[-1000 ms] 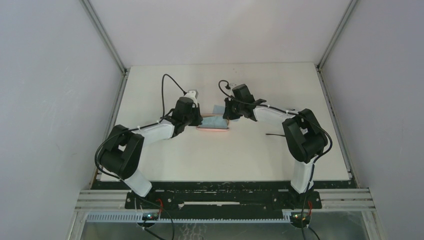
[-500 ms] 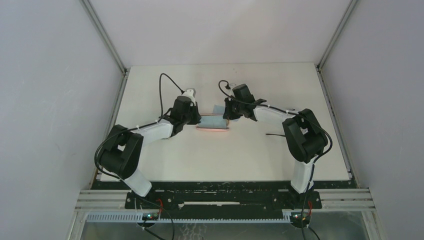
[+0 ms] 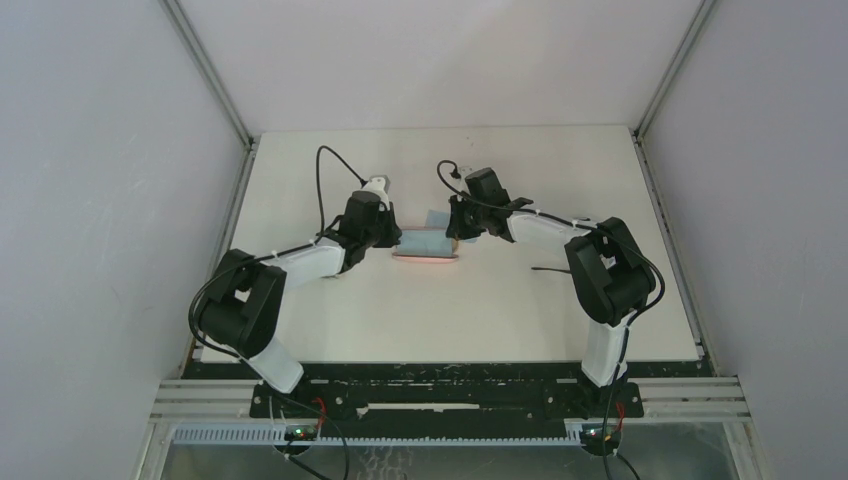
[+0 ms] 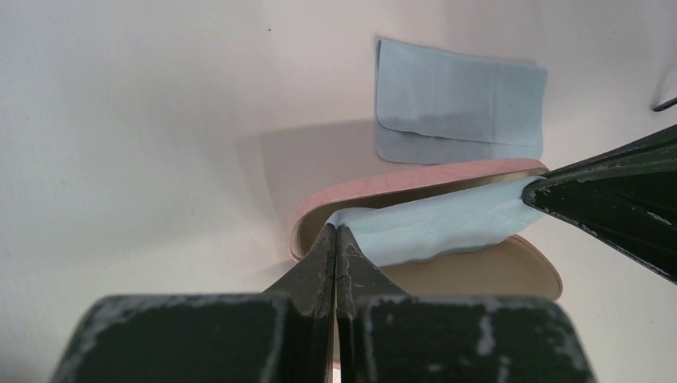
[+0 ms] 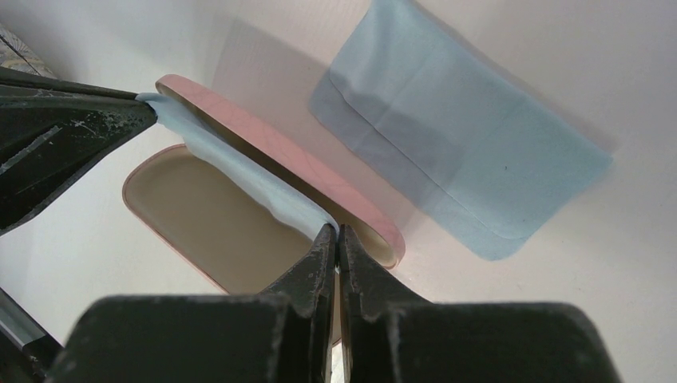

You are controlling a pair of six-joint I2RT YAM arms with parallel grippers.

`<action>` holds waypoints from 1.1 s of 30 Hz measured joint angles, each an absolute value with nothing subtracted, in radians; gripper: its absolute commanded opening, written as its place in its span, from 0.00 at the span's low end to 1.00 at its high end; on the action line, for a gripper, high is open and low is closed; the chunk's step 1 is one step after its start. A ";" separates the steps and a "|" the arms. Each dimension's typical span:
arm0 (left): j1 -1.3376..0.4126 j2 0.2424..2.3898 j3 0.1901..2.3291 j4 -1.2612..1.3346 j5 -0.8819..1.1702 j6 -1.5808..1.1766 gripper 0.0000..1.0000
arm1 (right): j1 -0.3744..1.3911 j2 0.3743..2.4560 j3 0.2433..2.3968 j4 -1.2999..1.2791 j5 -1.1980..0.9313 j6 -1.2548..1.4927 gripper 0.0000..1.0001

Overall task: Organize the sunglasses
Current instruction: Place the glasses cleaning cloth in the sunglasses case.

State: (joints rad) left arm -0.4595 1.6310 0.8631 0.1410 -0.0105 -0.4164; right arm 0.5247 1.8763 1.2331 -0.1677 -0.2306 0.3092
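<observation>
Sunglasses (image 3: pixel 548 269): not in the case. I take the thin dark sliver at 3 o'clock of it, by my right elbow, to be them, though it is too small to be sure.

Left claw (image 4: pixel 335 231) is pinched tight on one end of the cloth (image 4: pixel 431 227), right claw (image 5: pixel 337 231) on the other. The cloth spans the open pink case (image 4: pixel 383 182). Spare cloth (image 4: pixel 459 100) lies flat at 12 o'clock of the case.

Step, as I judge it: lining the case. Next: lower both ends evenly, release, then the pickup at 3 o'clock.
</observation>
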 measured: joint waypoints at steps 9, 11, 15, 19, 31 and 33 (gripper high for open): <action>-0.458 1.652 0.882 0.144 0.004 -0.418 0.00 | 0.523 1.885 1.234 -0.168 -0.231 0.310 0.09; -0.458 1.655 0.888 0.143 0.004 -0.419 0.01 | 0.523 1.885 1.234 -0.167 -0.232 0.310 0.13; -0.458 1.657 0.902 0.140 0.004 -0.426 0.06 | 0.523 1.885 1.234 -0.167 -0.238 0.311 0.20; -0.458 1.657 0.915 0.140 0.004 -0.427 0.14 | 0.523 1.885 1.234 -0.167 -0.238 0.311 0.24; -0.458 1.644 0.911 0.133 -0.005 -0.434 0.36 | 0.522 1.814 1.232 -0.169 -0.216 0.309 0.38; -0.458 1.630 0.900 0.134 -0.009 -0.435 0.40 | 0.520 1.785 1.228 -0.167 -0.210 0.309 0.40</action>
State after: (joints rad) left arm -0.4576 1.6302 0.9005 0.1337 -0.0093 -0.4347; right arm 0.5201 1.7851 1.2278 -0.1665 -0.2100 0.3092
